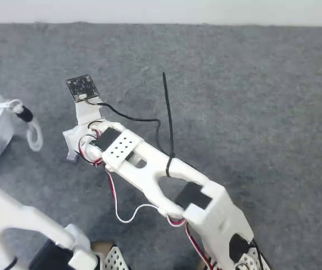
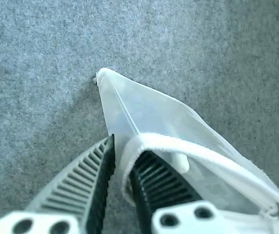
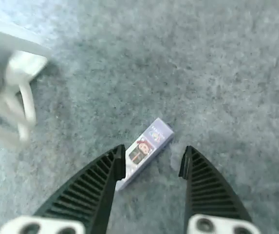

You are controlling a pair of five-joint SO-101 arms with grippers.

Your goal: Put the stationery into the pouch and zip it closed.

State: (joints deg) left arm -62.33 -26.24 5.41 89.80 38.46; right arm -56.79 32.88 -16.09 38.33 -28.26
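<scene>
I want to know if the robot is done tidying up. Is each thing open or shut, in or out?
pouch: mouth looks unzipped, rim pinched by the left gripper.
eraser: lying flat on the carpet, outside the pouch, not held.
left gripper: shut on the pouch's rim.
right gripper: open, still above the eraser.
</scene>
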